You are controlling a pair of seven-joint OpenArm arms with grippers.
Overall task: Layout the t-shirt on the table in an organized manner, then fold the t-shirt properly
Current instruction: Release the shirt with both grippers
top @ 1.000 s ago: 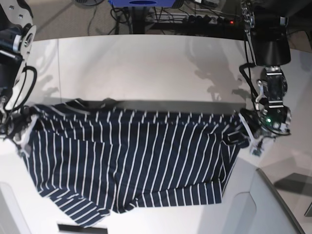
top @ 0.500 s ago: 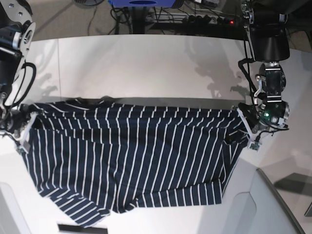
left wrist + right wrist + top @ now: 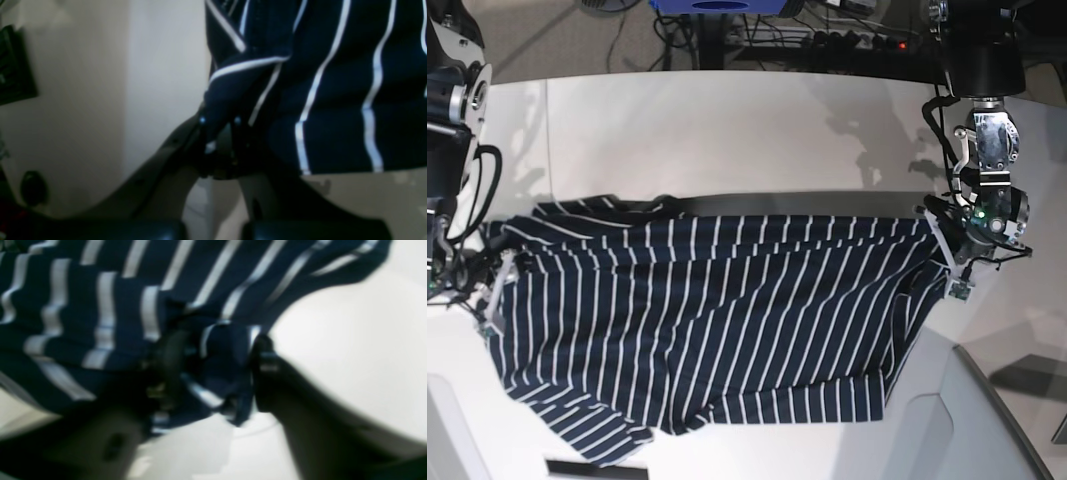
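Layout step under way. Shirt (image 3: 697, 320) lay spread on table (image 3: 727, 130), one edge raised. Left gripper (image 3: 218, 125) clenched on shirt corner. Right gripper (image 3: 217, 370) jaws apart, cloth between, hold unclear. Next move, by judgement: lower and flatten raised edge.

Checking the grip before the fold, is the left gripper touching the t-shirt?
Touching. The left wrist view shows the left gripper with its jaws shut on a bunched edge of the t-shirt.

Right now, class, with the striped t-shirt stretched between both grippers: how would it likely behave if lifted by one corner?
Probably floppy: the t-shirt sags and wrinkles between the left gripper and right gripper. It likely bunches when pinched, since the fabric crumples at the left gripper. Probably light, as a small pinch holds its edge up.
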